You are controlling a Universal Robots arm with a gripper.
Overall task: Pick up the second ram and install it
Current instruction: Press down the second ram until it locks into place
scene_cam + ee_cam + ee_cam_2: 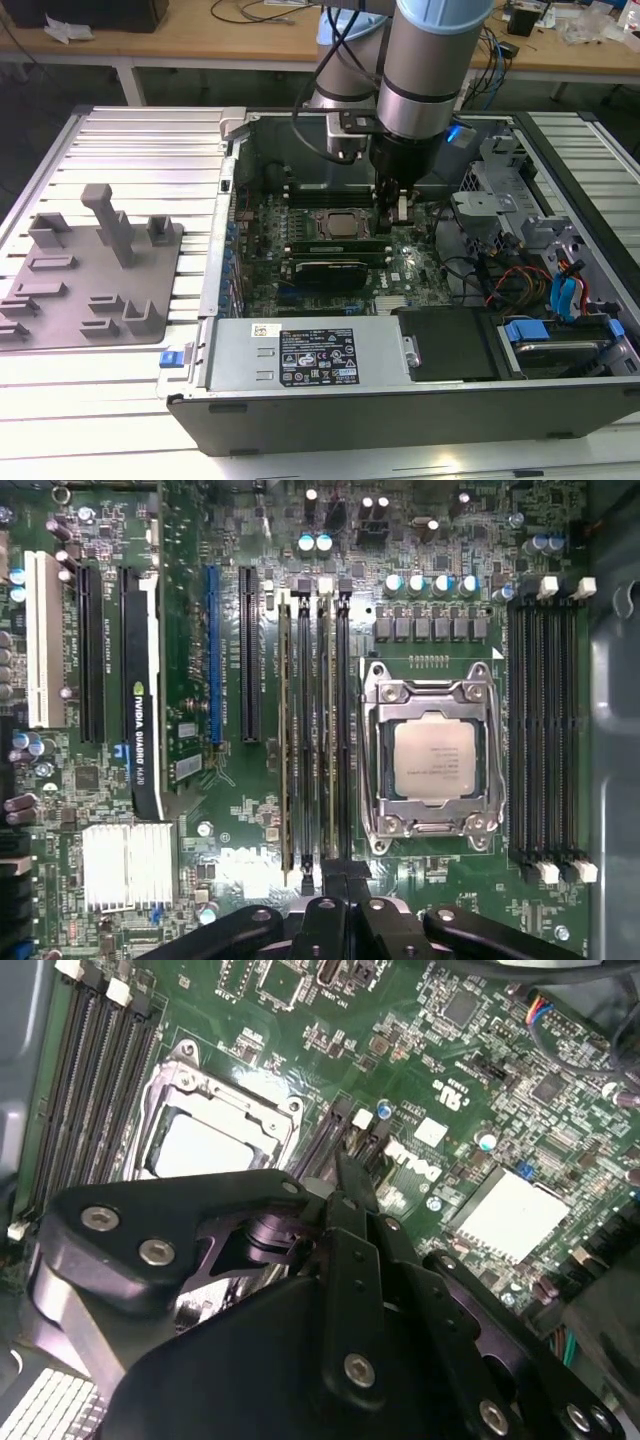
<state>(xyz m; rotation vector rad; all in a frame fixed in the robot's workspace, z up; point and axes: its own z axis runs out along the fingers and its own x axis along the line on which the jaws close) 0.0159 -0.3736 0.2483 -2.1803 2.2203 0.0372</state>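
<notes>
A computer case (400, 420) lies open on a pale slatted table (120, 150), with wooden desks (200, 40) behind it. On the exterior view's left, a grey holder tray (60, 300) with upright blocks sits on the table, close beside the case.

The exterior view shows the arm reaching straight down into the case, with the claw (400, 210) low over the green board beside the processor socket (335, 222). The first wrist view looks flat down on the board. There, the second ram (325, 730) stands in its slot next to another memory stick (288, 730), with a black slot between them. The claw (340, 875) sits over one end of the second ram with its fingers together; I cannot tell whether it touches the stick. In the second wrist view the claw (345, 1175) points at the slots beside the socket (215, 1130).

The case walls and a tangle of cables (500, 280) close in on the exterior view's right, while four empty slots (545, 720) lie beyond the socket.
</notes>
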